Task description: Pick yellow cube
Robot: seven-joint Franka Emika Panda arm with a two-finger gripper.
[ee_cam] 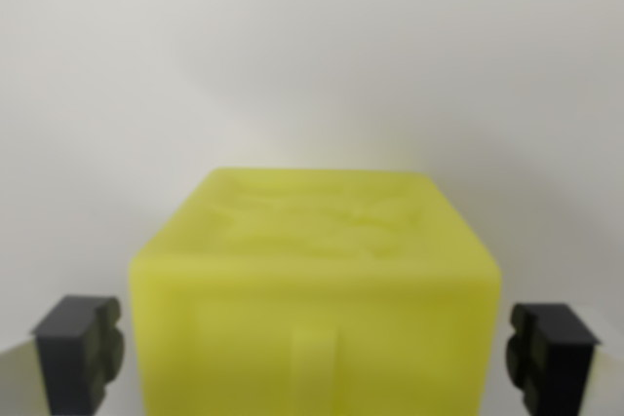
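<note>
The yellow cube [317, 289] sits squarely between the jaws, filling the gap almost from side to side. The jaws stand wide open: one dark pad [80, 353] shows at the wrist view's left and the other at its right, each just beside a cube face with a thin strip of pale surface between, so neither touches it and nothing is held. The cube's top is slightly uneven and blurred, and a small raised tab shows on its near face. Beyond the jaws the white table [312, 65] runs plain and bare, softly lit, with a faint shadow around the cube.
</note>
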